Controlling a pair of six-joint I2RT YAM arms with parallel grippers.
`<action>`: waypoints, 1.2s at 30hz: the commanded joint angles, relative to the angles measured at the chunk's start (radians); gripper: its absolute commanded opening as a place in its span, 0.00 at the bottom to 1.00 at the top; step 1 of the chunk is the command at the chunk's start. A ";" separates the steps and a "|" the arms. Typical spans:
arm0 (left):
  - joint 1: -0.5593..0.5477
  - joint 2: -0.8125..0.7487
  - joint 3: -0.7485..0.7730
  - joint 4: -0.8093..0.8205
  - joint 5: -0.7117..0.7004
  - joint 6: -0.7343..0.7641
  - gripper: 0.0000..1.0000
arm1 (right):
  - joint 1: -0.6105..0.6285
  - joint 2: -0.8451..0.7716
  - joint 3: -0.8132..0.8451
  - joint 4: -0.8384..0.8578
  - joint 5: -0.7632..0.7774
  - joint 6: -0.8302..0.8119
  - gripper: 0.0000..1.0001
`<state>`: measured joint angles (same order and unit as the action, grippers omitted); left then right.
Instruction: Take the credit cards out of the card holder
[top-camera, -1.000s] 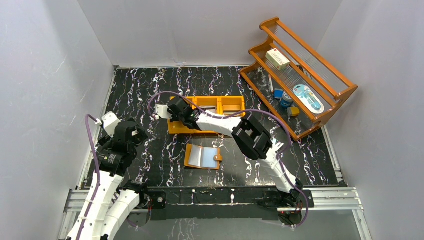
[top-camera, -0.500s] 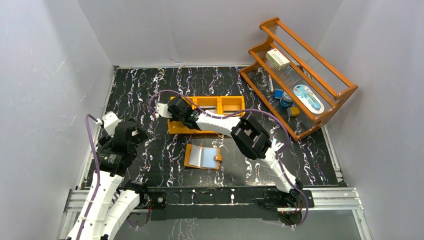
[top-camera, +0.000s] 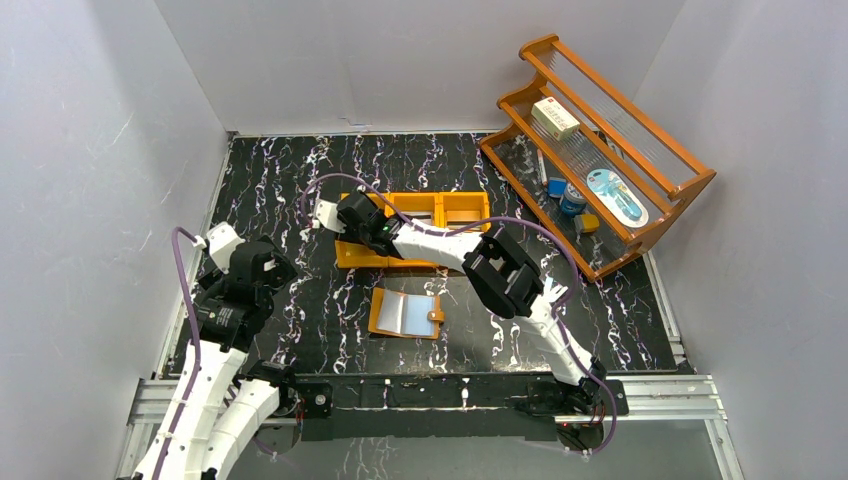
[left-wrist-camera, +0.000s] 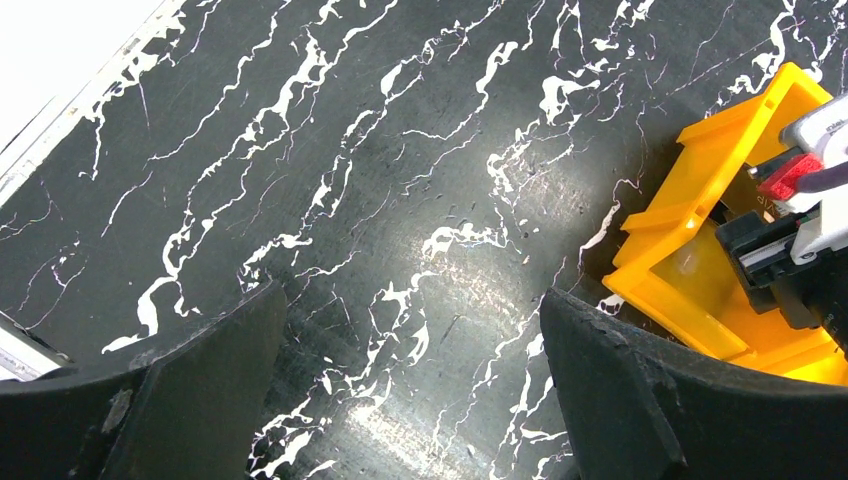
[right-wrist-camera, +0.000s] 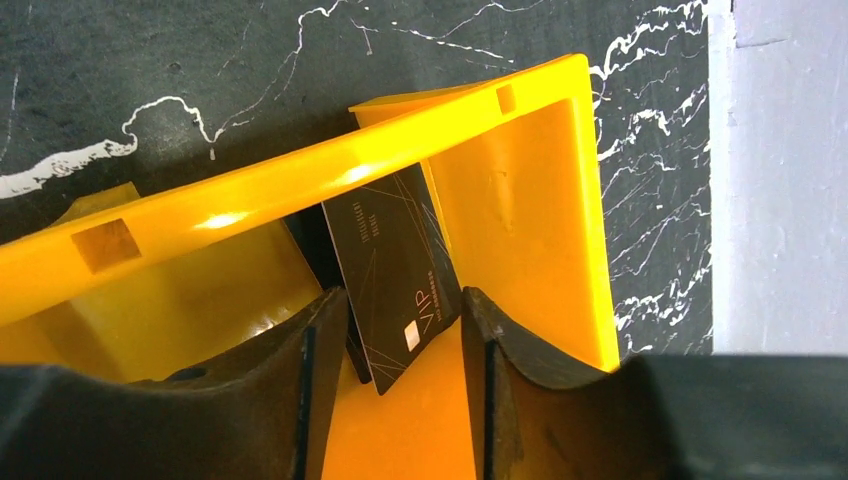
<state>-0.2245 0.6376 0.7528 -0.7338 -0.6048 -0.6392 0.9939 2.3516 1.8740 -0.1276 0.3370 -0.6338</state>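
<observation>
- Top external camera, above and behind the arm bases, looks down on the whole marbled table (top-camera: 300, 170); the bases line the frame's bottom edge.
- Left wrist camera looks down at the table from close range, past the left gripper (left-wrist-camera: 410, 310); the orange bin (left-wrist-camera: 680, 215) sits at right edge.
- Right wrist camera, past the right gripper (right-wrist-camera: 402, 300), peers very closely into that bin's end compartment.
- All three views share the bin.
</observation>
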 joint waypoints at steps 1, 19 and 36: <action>0.005 0.003 0.013 0.013 -0.009 0.010 0.98 | -0.008 -0.074 0.049 0.028 0.004 0.090 0.57; 0.004 0.018 0.008 0.024 0.016 0.021 0.98 | -0.011 -0.431 -0.182 0.011 0.077 0.692 0.82; 0.005 0.123 -0.034 0.165 0.521 0.106 0.98 | 0.094 -0.768 -0.682 -0.406 -0.049 1.680 0.77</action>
<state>-0.2245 0.7292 0.7425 -0.6243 -0.3180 -0.5423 1.0122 1.6035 1.2278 -0.4400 0.2848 0.8196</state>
